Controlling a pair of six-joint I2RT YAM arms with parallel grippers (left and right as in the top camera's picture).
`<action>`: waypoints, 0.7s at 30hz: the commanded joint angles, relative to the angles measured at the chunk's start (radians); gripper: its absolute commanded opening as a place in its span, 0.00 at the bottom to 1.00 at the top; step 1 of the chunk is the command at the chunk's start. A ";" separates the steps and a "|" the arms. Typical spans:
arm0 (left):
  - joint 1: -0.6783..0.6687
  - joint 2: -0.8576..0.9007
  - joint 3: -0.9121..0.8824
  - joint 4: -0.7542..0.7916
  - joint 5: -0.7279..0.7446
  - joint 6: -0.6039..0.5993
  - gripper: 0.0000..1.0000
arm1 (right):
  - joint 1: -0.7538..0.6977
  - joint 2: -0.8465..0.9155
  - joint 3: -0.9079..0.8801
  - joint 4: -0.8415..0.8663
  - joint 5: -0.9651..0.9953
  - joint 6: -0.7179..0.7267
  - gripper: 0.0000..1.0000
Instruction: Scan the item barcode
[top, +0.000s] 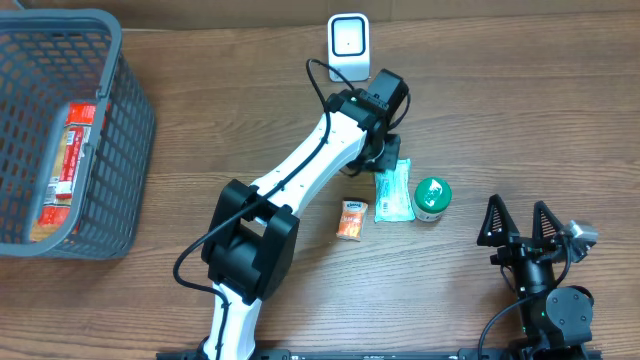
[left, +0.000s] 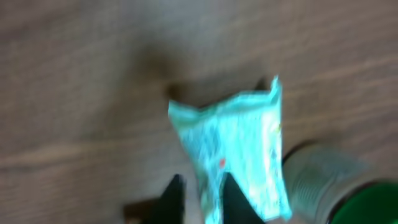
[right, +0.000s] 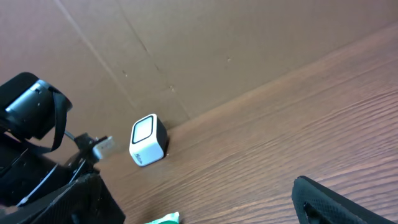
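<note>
From above, our left gripper (top: 388, 165) reaches the top end of the teal packet (top: 393, 192), which sits between an orange sachet (top: 351, 219) and a green-lidded tub (top: 432, 198). The scanner (top: 349, 45) stands just beyond. Our right gripper (top: 520, 225) waits wide open, well apart.

At the left wrist, the fingers (left: 176, 198) are nearly closed above the packet, so we judge the grasp not yet made.

The right wrist view shows the scanner upright on the worktop (right: 298, 124). Next we would grasp and lift the packet and turn its barcode toward the scanner.
</note>
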 joint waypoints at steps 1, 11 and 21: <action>-0.015 0.030 -0.033 0.068 -0.049 -0.036 0.08 | -0.004 -0.010 -0.011 0.003 0.002 -0.006 1.00; -0.030 0.108 -0.047 0.126 -0.031 -0.037 0.04 | -0.004 -0.010 -0.011 0.003 0.002 -0.006 1.00; -0.027 0.089 -0.046 -0.017 0.153 0.126 0.04 | -0.004 -0.010 -0.011 0.003 0.002 -0.006 1.00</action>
